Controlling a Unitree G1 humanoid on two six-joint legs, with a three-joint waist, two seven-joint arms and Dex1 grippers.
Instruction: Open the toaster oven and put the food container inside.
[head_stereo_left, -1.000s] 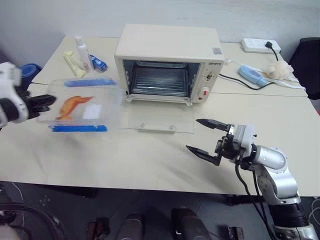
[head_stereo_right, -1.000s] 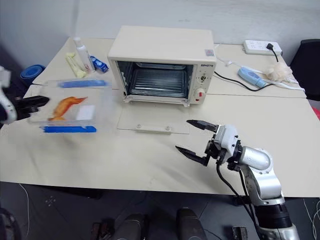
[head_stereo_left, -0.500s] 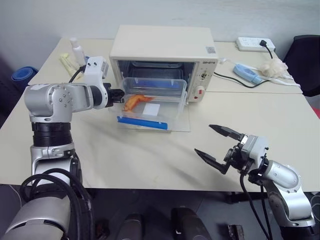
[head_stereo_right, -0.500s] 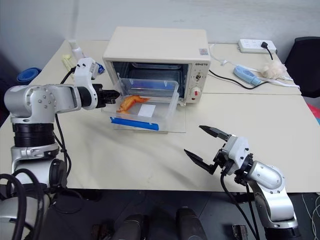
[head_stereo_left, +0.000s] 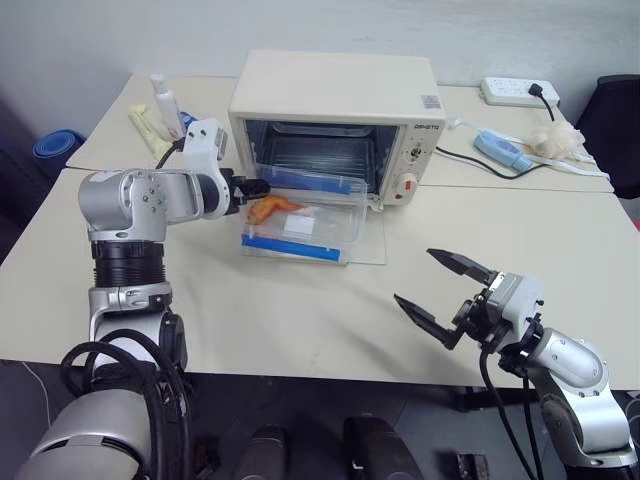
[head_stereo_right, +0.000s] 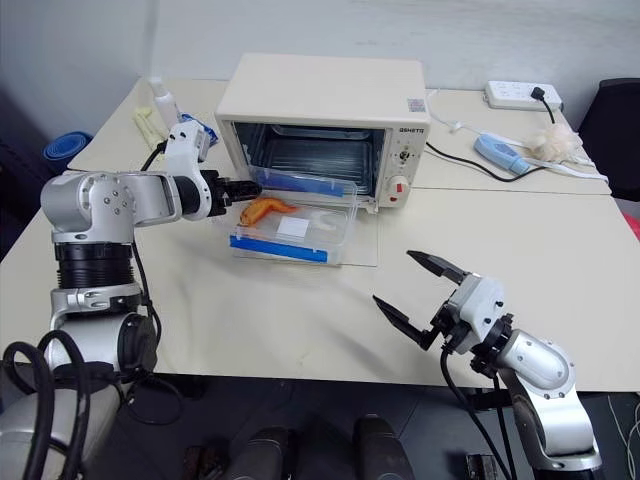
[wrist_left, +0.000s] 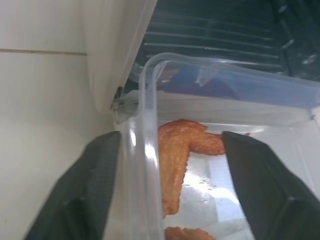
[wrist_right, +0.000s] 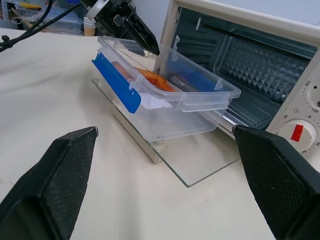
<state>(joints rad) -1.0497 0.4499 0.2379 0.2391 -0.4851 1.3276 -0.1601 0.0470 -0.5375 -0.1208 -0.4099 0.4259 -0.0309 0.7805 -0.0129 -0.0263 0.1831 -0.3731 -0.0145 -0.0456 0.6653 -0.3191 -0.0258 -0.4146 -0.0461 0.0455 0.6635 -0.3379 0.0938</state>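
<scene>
Clear food container (head_stereo_left: 303, 217) on open toaster oven (head_stereo_left: 335, 120) door, left pincer (head_stereo_left: 252, 189) parted.

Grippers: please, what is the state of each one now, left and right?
Left gripper: open, its fingers on either side of the food container wall, not clamping it.
Right gripper: open, holding nothing.

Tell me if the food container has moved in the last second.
Yes. The food container went from the table's left side across to the toaster oven, and now rests on its lowered glass door, one end at the opening.
</scene>
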